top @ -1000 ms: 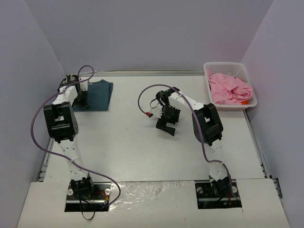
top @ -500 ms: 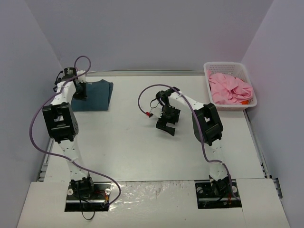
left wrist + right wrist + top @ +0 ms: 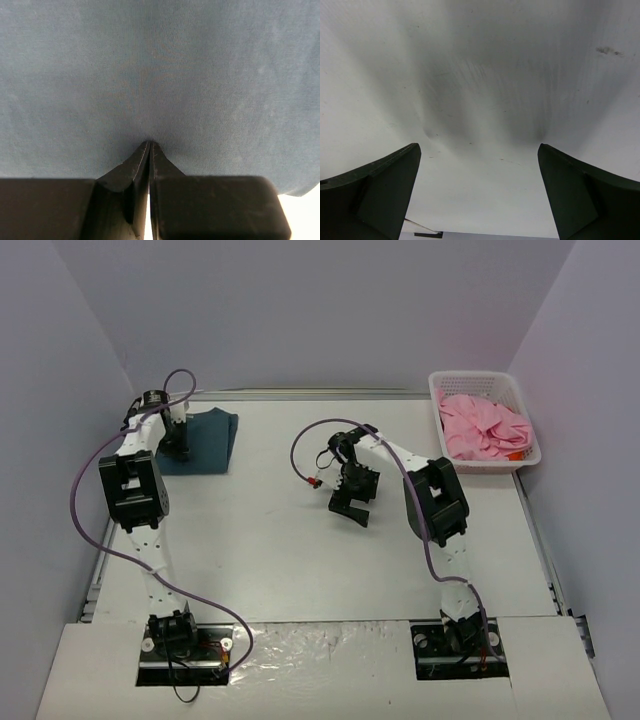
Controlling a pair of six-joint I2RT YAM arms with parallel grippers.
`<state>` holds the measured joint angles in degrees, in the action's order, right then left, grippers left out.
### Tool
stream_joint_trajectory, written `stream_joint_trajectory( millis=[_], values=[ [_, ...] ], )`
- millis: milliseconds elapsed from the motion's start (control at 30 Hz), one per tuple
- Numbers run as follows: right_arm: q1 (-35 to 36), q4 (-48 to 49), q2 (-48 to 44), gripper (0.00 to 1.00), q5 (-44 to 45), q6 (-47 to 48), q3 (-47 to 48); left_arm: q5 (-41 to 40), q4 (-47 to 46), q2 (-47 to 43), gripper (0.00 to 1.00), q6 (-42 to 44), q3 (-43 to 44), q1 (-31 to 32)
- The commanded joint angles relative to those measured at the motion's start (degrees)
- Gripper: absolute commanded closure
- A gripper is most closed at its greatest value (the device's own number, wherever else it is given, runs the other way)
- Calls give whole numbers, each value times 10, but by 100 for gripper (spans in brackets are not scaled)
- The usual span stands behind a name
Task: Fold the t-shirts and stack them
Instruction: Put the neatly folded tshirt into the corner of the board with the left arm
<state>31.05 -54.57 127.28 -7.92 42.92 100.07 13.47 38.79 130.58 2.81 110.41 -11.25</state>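
Observation:
A folded dark teal-blue t-shirt (image 3: 212, 438) lies flat at the far left of the table. It fills the left wrist view (image 3: 160, 70) as smooth cloth. My left gripper (image 3: 181, 447) (image 3: 150, 144) is shut, its tips pressed down on the shirt's left part, with no cloth seen between the fingers. The pink t-shirt (image 3: 484, 428) lies crumpled in the white basket (image 3: 478, 377) at the far right. My right gripper (image 3: 349, 511) (image 3: 479, 150) hangs open over bare table near the middle, with nothing between its fingers.
Grey walls close in the table on the left, back and right. The basket stands in the far right corner. A purple cable (image 3: 300, 445) loops beside the right arm.
The left gripper moved toward the back left edge of the teal shirt, then came forward again onto its left part. The right arm has not moved.

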Motion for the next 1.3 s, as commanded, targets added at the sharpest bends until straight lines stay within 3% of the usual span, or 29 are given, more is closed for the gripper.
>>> stream_joint_trajectory(
  millis=[0,1267],
  values=[
    [-5,-41,9,0,4,-3,2,1,16,-5,98,-6,28,3],
    [-5,-70,83,0,-11,2,39,10,94,158,98,-18,250,3]
  ],
)
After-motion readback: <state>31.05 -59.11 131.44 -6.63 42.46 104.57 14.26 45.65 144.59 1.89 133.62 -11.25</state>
